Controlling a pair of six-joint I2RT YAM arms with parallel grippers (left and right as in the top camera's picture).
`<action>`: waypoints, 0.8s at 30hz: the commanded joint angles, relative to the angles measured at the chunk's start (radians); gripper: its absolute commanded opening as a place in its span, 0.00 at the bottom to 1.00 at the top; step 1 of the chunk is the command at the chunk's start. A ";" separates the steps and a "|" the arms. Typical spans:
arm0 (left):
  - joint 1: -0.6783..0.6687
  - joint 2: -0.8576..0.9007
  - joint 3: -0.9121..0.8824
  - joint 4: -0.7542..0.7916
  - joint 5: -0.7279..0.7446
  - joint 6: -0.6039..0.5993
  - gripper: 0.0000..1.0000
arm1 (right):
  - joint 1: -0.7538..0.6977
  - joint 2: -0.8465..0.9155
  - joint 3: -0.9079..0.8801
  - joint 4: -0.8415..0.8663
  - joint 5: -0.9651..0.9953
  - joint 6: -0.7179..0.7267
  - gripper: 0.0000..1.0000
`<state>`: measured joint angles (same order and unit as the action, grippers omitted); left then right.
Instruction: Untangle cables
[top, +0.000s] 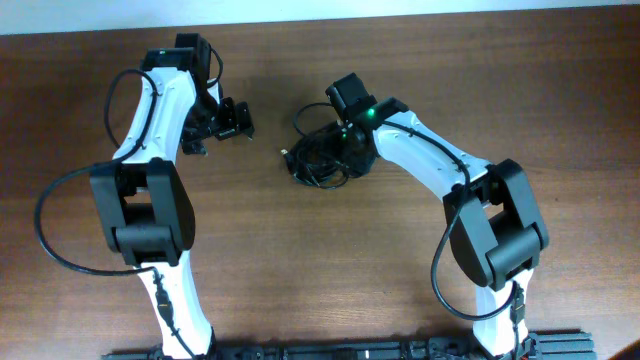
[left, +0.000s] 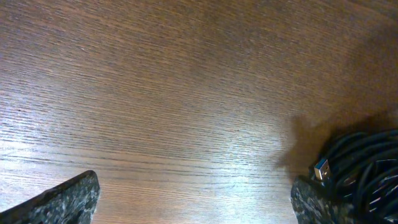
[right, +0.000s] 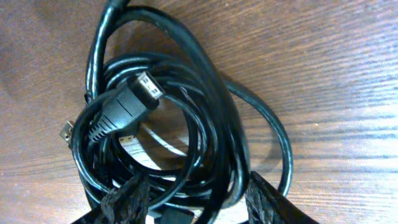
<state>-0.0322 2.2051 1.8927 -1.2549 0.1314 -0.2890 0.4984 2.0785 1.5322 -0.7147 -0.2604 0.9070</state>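
The cables sit in one tight coil roughly mid-worktop, a touch toward the far edge. The right gripper is right over them and closing. Its fingers are about half open, with several strands of the coil's edge running between them, and nothing looks pinched as far as I can see. The left gripper hangs just left of the pile, wide open and holding nothing, with bare wood under it.

My take on doing this bit well: don't let the right one grab that whole fat bunch. Clamp everything between those fingers and you just lift the knot as one lump. Better to narrow it to one or two outer loops, or use it as the anchor that pins the coil down.

Then the left one has an easy target, because the USB plug pokes out of the pile on its side. Take it by the plug body and pull slowly toward the left edge, low along the wood. Watch whether the coil feeds out or tightens.

The flat plug lies across the middle of the loops. I can't really tell what it's threaded under, so I'd leave it for later. These cords look springy, so short pulls and regrips probably beat one long yank.
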 joint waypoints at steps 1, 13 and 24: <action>0.002 0.011 0.005 0.002 0.011 -0.013 0.99 | 0.007 0.005 0.004 0.024 0.000 0.011 0.41; 0.002 0.011 0.005 0.004 0.011 -0.013 0.99 | -0.048 -0.027 0.141 -0.226 -0.006 -0.150 0.04; -0.068 0.011 0.005 0.005 0.000 -0.010 0.99 | -0.073 -0.025 0.615 -0.623 0.124 -0.385 0.04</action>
<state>-0.1028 2.2051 1.8927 -1.2491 0.1307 -0.2890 0.4297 2.0560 2.1273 -1.2991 -0.3683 0.4042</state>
